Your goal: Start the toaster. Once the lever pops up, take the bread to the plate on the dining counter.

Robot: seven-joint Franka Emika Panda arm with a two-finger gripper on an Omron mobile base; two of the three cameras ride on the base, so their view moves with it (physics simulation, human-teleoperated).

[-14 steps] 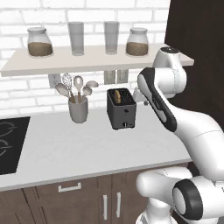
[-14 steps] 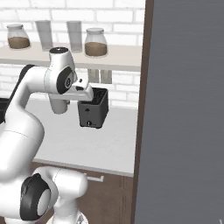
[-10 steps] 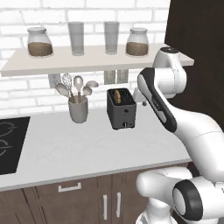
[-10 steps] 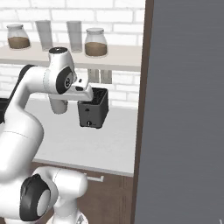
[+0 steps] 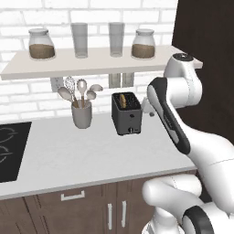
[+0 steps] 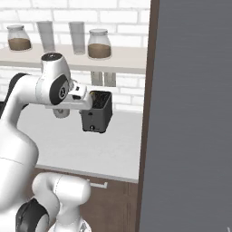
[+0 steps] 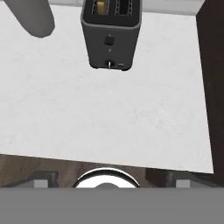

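Toaster [image 5: 126,113], dark grey, two-slot, standing upright on the pale tabletop [image 5: 91,155] near the brick back wall; a small knob sits low on its front face. Bread [image 5: 123,100], golden-brown, set down in one slot, its top edge visible; in the hand view it occupies the left slot [image 7: 101,6] and the other slot is dark. The jaws [image 7: 109,177] stand wide apart and hold nothing, well back from the toaster's front face, with bare tabletop between; in the base views the hand is beside the toaster, to its right in the left one and to its left in the right one, and clear of it. Left of the toaster, a grey cup [image 5: 82,114] holds a whisk and spoons. On the shelf [image 5: 91,61] above, two lidded jars [image 5: 41,44] with brown contents flank two glasses [image 5: 79,39].
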